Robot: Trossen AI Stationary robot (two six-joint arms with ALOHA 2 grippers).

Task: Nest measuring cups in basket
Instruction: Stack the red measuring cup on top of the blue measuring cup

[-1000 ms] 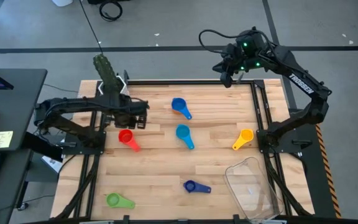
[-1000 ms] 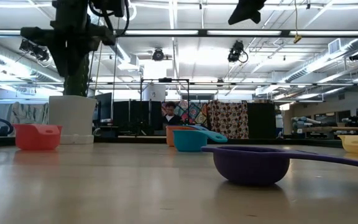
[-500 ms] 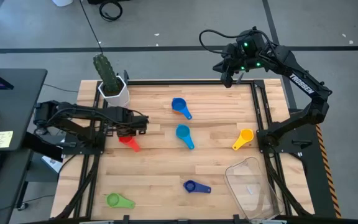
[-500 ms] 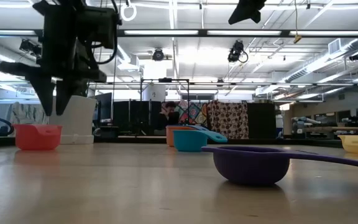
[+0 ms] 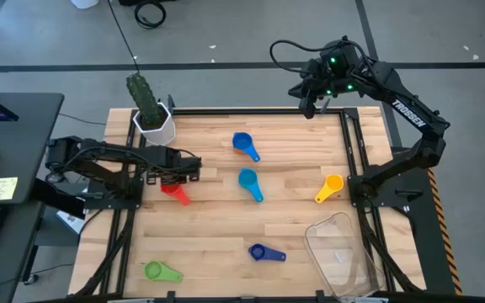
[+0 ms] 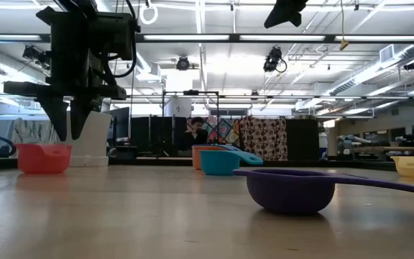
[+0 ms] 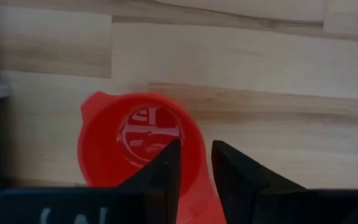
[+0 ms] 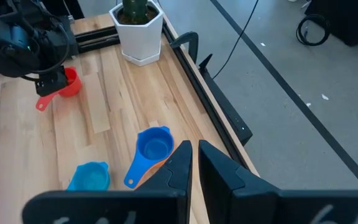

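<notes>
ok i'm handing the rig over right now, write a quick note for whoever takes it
Left end effector: above the red cup near the table's left edge, fingers a narrow gap apart, holding nothing.
Right end effector: parked high beyond the far right corner, fingers nearly together, empty.
Cups on the table: blue far centre, light blue centre with an orange one just behind it in the low view, yellow right, dark blue near centre, green near left.
Basket: near right corner, no cup in it.
Done: blue cup nested in the orange one.
Left: all cups, red likely first.
</notes>
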